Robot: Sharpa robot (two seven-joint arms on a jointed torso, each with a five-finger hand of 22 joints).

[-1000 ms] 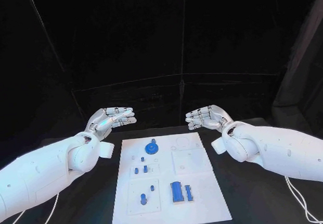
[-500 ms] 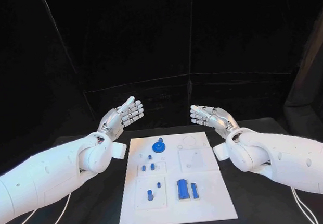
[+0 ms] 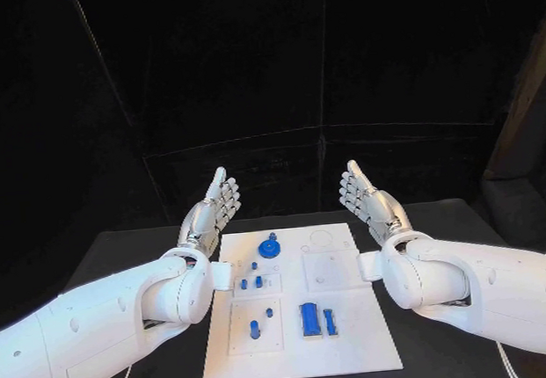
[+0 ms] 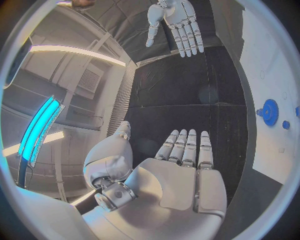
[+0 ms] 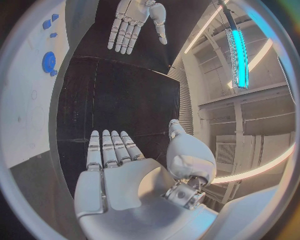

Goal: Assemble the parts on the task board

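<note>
Left hand (image 3: 214, 207) and right hand (image 3: 365, 198) hover flat, fingers outstretched, holding nothing, flanking the unlabelled task board (image 3: 362, 341).

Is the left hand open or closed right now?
Open. The left hand hovers beside the task board with fingers stretched out flat, holding nothing.

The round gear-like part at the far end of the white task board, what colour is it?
Blue. The round gear-like part shows best in the left wrist view.
</note>
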